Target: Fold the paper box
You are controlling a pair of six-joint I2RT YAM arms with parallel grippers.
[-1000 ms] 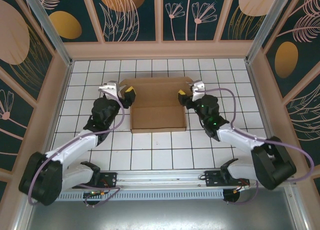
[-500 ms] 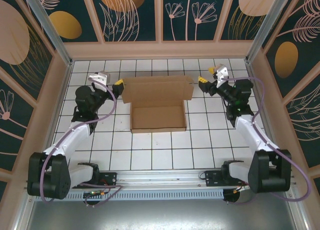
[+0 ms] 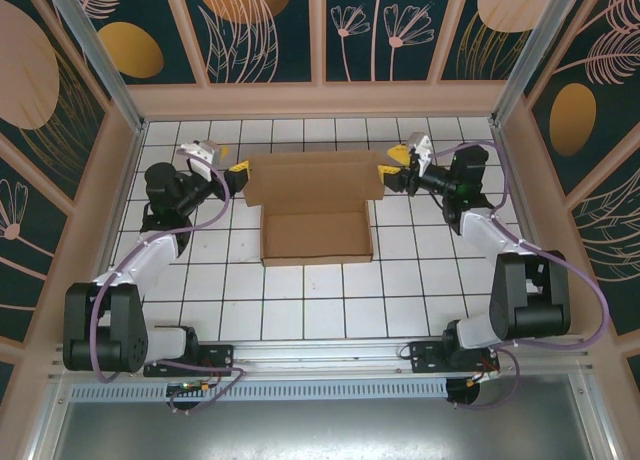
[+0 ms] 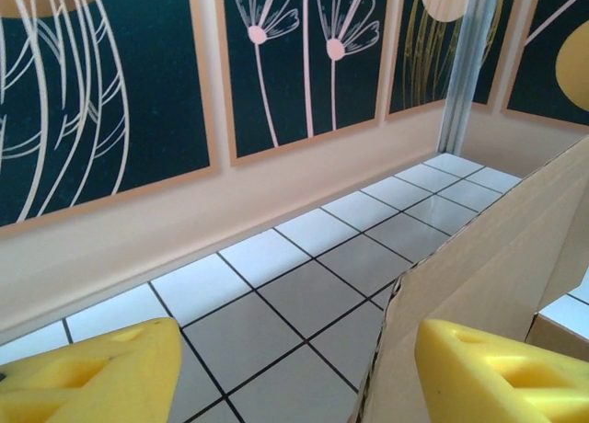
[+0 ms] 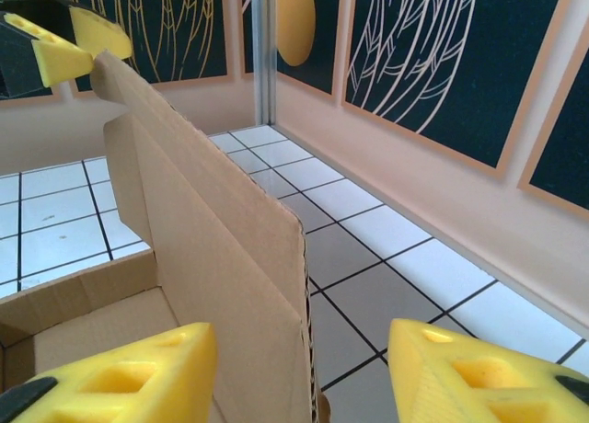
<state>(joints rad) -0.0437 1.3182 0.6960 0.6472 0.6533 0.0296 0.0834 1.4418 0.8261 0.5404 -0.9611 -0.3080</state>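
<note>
Swung off the sides of the paper box (image 3: 315, 235), the left gripper (image 3: 226, 166) and right gripper (image 3: 394, 165) are now straddling the ends of its upright rear flap (image 5: 212, 211), jaws parted, nothing clamped, the right pair narrowing, apparently preparing the lid fold.

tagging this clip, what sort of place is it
Probably a robot test cell: white tiled floor boxed in by flower-print panels, left arm and right arm bolted at its near edge, a cardboard box between them.
</note>
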